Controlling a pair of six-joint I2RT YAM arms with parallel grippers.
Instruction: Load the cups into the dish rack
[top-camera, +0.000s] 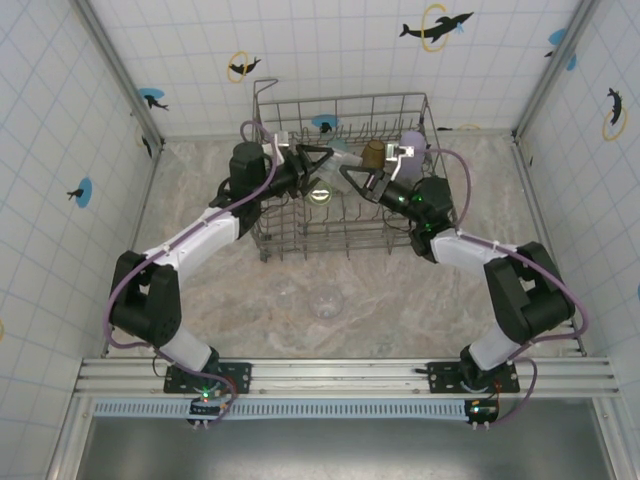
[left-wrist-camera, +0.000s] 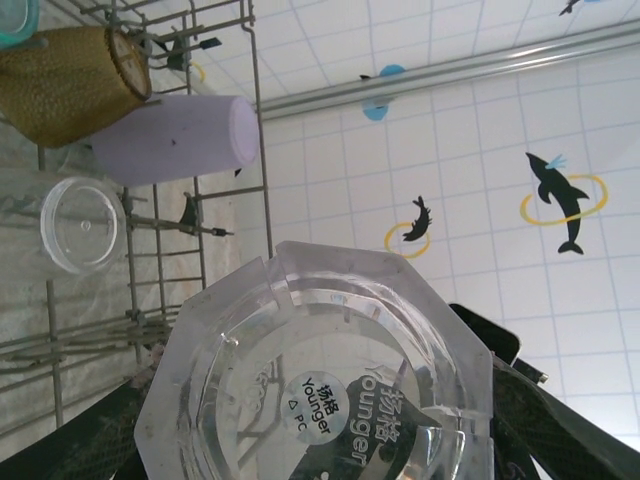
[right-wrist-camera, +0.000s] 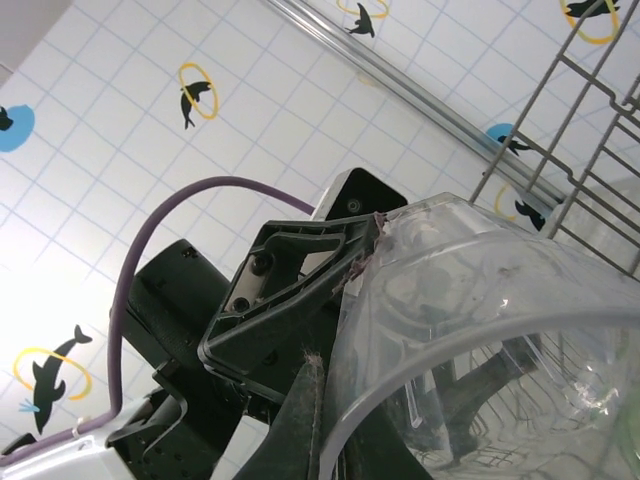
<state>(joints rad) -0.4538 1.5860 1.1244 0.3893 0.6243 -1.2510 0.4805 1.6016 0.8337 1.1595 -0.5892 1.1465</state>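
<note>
**Right wrist: clear cup up close**

We see a clear cup across the lower right, rim towards us. Our right gripper is closed, one dark finger lying against the cup's wall at the rim. The left gripper meets the cup's far end, and a purple cable loops off it. Dish rack wires sit top right, with a dolphin-tiled wall behind.
</note>
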